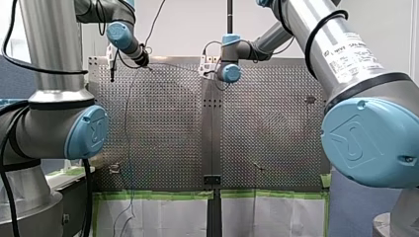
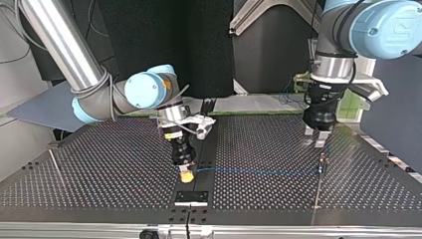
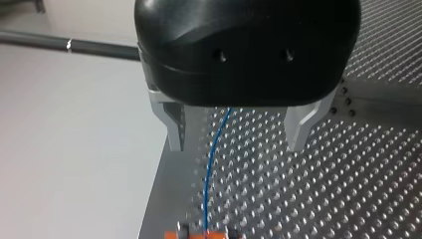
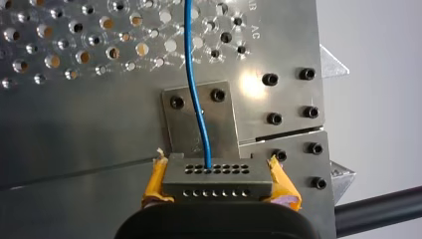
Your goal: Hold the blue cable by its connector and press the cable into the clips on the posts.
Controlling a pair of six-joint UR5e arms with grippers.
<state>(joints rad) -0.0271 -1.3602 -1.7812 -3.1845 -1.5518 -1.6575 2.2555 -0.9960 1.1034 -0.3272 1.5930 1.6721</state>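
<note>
1. My right hand [image 2: 186, 175], at the top view's left, is clamped on the connector [image 4: 217, 177].
2. The blue cable [image 2: 259, 172] runs rightward to a post [image 2: 323, 162]; whether it is clipped there, I cannot tell.
3. My left hand [image 3: 236, 147] hangs above that post, fingers [image 3: 174, 129] apart, empty.
4. Only the right wrist view shows the connector's grip up close.

Our silver-and-blue left arm [image 2: 331, 64] comes down at the top view's right, its black gripper with 2 metal fingers [image 3: 238, 144] pointing down, fingers spread wide. Our silver-and-blue right arm [image 2: 144, 89] bends low left of it, and its gripper with 2 yellow pads [image 4: 217, 185] is clamped on a grey multi-hole connector [image 4: 199, 180].
</note>
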